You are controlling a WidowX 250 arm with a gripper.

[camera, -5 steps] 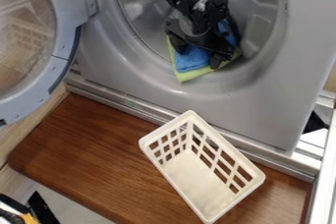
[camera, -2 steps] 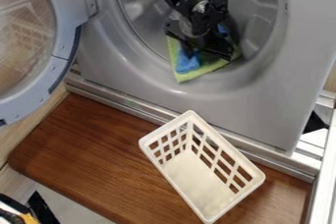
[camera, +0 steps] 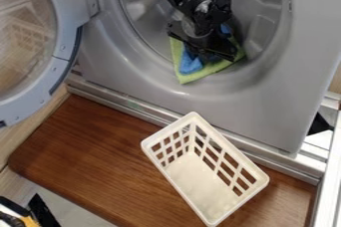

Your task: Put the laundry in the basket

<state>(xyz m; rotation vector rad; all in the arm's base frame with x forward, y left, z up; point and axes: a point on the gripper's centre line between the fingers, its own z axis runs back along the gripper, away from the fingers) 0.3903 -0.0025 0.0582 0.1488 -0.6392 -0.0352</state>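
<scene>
Desk [camera: 86, 151] lies before the washing machine [camera: 293, 66]; basket [camera: 230, 144] stands on it, right of the desk's middle, open side up. Machine door [camera: 63, 27] stands open at left, partly above the desk's left end. Behind the basket, within the machine's round opening, one cloth [camera: 189, 66] lies on a second cloth [camera: 192, 77].

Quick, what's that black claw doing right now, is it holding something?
Gripper: down against the blue cloth and green cloth; closed, holding the blue cloth.
</scene>
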